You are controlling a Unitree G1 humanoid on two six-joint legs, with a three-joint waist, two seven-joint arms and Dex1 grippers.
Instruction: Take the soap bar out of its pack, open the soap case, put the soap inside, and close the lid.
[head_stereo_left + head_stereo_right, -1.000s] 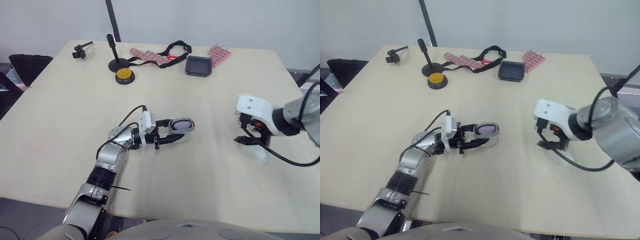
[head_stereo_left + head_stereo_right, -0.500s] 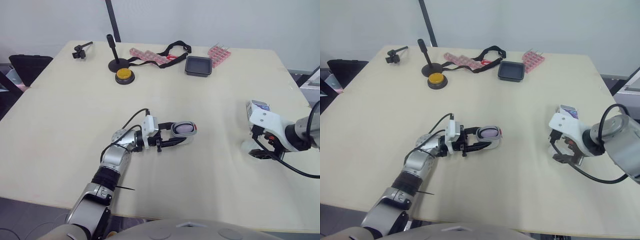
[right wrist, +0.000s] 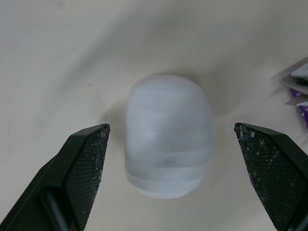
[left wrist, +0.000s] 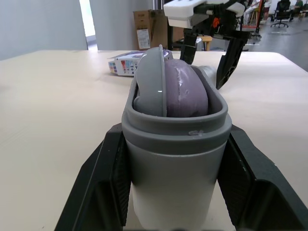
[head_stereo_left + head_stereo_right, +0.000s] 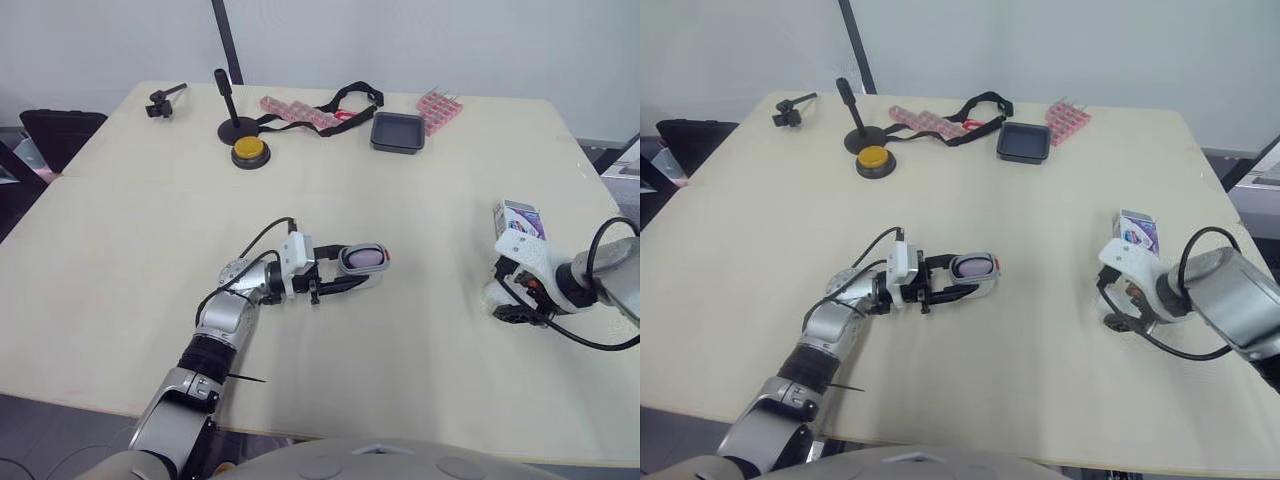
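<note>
Your left gripper (image 5: 352,272) has its two black fingers clamped on the sides of the grey oval plastic soap case (image 4: 175,183), near the middle of the beige table (image 5: 130,230). The rounded purple soap bar (image 4: 185,91) sits inside the case, whose top is open. You cannot tell whether the case rests on the table or hangs just above it. Well apart, on your right, the right gripper (image 3: 169,126) has its fingers spread wide, one on each side of the translucent white rounded lid (image 3: 168,159). The lid lies on the table, and neither finger touches it. The white and purple cardboard soap pack (image 5: 520,217) stands just beside that gripper, on its far side.
</note>
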